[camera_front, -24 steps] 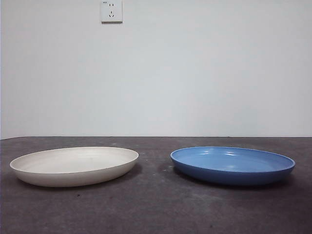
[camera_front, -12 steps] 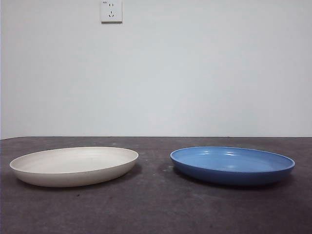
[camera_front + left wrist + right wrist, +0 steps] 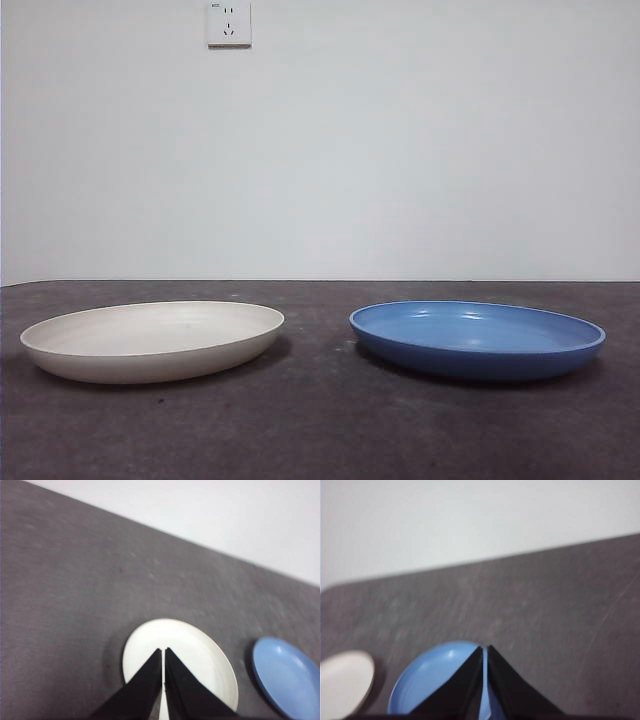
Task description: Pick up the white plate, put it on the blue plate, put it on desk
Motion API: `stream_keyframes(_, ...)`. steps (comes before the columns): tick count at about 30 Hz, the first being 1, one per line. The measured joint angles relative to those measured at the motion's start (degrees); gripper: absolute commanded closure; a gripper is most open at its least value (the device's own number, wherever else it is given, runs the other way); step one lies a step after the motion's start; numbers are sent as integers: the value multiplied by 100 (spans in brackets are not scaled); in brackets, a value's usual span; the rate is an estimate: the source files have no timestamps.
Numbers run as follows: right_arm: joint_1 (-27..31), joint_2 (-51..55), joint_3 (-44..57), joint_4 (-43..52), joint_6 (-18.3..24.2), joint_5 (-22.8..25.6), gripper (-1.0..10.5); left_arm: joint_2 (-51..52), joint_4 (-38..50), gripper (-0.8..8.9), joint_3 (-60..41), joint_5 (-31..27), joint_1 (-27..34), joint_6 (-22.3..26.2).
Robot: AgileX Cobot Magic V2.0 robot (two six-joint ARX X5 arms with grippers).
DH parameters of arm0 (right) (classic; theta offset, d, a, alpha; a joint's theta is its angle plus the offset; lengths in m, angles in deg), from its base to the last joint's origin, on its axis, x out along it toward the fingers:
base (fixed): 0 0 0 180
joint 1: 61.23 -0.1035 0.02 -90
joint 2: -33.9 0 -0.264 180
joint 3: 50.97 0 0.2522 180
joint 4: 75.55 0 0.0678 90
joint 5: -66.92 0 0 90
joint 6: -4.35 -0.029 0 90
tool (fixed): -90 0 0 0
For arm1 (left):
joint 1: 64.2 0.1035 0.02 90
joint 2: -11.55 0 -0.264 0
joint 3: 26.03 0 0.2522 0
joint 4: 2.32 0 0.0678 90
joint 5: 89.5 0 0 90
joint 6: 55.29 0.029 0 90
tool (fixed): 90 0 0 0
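Both grippers, left gripper [image 3: 164,650] and right gripper [image 3: 485,648], have their 2 jaws pressed together, high above the desk [image 3: 320,430]. Near the desk's front edge, the white plate [image 3: 152,341] lies beside the blue plate [image 3: 477,338], apart. I think the left jaws must spread first and come down over the white rim, not the middle.

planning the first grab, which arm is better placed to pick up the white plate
Left. The left gripper, jaws shut, hangs high and short of the white plate, while the right gripper, also shut, hangs short of the blue plate. Both plates lie apart on the desk, untouched.
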Motion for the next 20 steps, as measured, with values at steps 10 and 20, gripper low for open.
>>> stream_keyframes(10,-20,-1681,-1353,-1572,855,-1196,939,-1392,-1425,804,1051,1005,-227,1012)
stream_keyframes(20,-595,-2424,-1631,-2957,1502,-1456,939,-1742,-2258,804,1239,1449,-879,1539)
